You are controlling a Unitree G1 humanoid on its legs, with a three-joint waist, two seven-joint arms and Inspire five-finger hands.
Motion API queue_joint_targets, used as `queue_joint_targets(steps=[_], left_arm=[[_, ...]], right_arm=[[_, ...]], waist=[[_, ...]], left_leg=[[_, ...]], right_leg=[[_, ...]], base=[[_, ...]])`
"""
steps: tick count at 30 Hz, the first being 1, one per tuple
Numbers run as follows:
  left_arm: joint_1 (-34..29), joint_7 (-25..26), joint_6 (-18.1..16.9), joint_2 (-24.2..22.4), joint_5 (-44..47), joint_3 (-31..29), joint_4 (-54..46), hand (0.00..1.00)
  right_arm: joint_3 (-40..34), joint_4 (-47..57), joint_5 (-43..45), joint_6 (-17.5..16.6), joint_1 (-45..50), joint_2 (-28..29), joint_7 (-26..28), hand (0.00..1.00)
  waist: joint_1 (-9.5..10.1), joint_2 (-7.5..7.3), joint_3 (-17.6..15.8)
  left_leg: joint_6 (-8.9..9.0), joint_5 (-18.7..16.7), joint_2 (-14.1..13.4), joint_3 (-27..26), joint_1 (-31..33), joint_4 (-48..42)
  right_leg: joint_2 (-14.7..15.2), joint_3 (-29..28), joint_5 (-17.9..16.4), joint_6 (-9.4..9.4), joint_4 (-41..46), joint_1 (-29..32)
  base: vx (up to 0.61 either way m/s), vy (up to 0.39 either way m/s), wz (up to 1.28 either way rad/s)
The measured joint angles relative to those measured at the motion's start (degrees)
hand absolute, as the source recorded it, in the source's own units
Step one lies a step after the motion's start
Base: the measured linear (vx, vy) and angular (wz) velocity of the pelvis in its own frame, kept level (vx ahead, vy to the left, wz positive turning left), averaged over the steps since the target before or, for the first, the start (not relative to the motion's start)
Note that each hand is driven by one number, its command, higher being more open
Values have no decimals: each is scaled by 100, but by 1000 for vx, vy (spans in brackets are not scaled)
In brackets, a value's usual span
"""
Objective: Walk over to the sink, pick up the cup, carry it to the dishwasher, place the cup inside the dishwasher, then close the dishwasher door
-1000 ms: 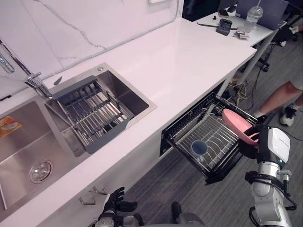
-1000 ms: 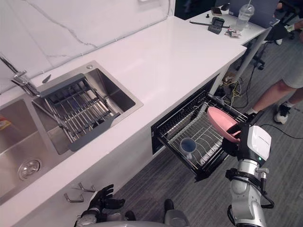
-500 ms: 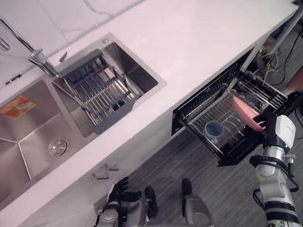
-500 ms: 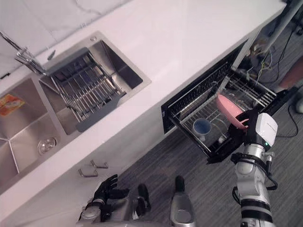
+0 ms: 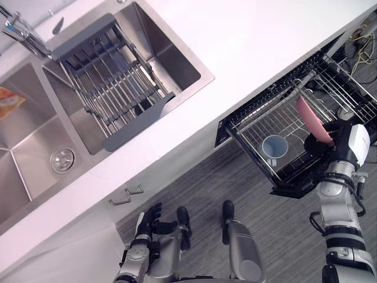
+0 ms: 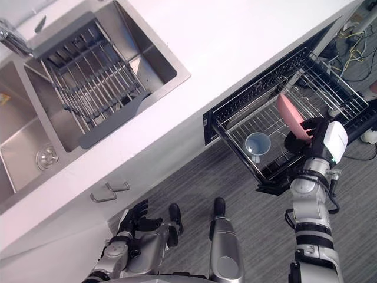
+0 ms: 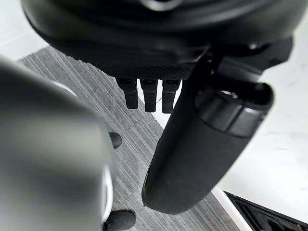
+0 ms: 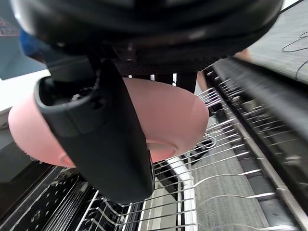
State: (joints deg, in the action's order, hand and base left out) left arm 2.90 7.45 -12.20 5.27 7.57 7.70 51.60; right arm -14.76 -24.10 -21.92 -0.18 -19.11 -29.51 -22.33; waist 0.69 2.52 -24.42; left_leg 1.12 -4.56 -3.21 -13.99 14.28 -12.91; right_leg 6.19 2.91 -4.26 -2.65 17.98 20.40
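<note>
A blue cup point(image 5: 275, 145) stands mouth up in the pulled-out wire rack point(image 6: 232, 144) of the dishwasher under the counter. My right hand point(image 5: 331, 141) is at the rack's outer side, shut on a pink bowl point(image 5: 311, 121) that it holds on edge over the wires. In the right wrist view the thumb point(image 8: 110, 139) lies across the pink bowl point(image 8: 178, 115), with the fingers behind it. My left hand point(image 5: 147, 221) hangs low by the cabinet front, its fingers point(image 7: 149, 94) straight and holding nothing.
The steel sink point(image 5: 177, 65) holds a grey drying rack point(image 5: 112, 94), with a faucet point(image 5: 17, 29) behind it. The white counter point(image 5: 253, 41) runs above the dishwasher. A cabinet handle point(image 5: 126, 196) juts out below the sink. Grey carpet lies in front.
The whole picture has swung downward and turned, so the camera has moved. My right hand still holds the pink bowl over the rack; the blue cup has stayed in place.
</note>
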Motion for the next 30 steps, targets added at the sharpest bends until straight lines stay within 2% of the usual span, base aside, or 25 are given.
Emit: queue_joint_targets(steps=[5, 12, 28, 29, 30], left_arm=[[135, 17, -69, -114, 150, 6, -18, 90], [308, 144, -70, -283, 263, 5, -1, 90], [419, 157, -73, -462, 321, -30, -69, 90], [428, 157, -61, -474, 326, -51, -67, 90], [429, 157, -62, -487, 326, -57, -68, 90]], right_arm=[[56, -617, 51, -1, -778, -205, -4, 30], [51, -1239, 278, 74, -1366, -338, -7, 30], [-197, -2395, 849, 228, -1790, -365, 128, 30], [-268, -2524, 931, 268, -1881, -324, 146, 90], [-294, -2573, 939, 288, -1898, -301, 162, 90]], waist=[[27, -9, -32], [71, -20, -97], [154, -27, -106], [150, -28, -107], [155, -28, -107]], left_leg=[[-14, -10, 10, 28, 261, -131], [-15, -11, 27, 144, 389, -132], [-15, -10, 43, 249, 570, -171], [-15, -10, 41, 250, 583, -185], [-16, -9, 40, 252, 583, -196]], right_leg=[[37, 45, -16, -17, 33, 186], [66, 133, -36, -15, 34, 254], [87, 222, -36, -15, 72, 378], [87, 222, -36, -15, 75, 386], [87, 223, -37, -14, 87, 386]], base=[[21, 13, 6], [7, 4, 9], [2, 1, 3], [0, 0, 0], [0, 0, 0]])
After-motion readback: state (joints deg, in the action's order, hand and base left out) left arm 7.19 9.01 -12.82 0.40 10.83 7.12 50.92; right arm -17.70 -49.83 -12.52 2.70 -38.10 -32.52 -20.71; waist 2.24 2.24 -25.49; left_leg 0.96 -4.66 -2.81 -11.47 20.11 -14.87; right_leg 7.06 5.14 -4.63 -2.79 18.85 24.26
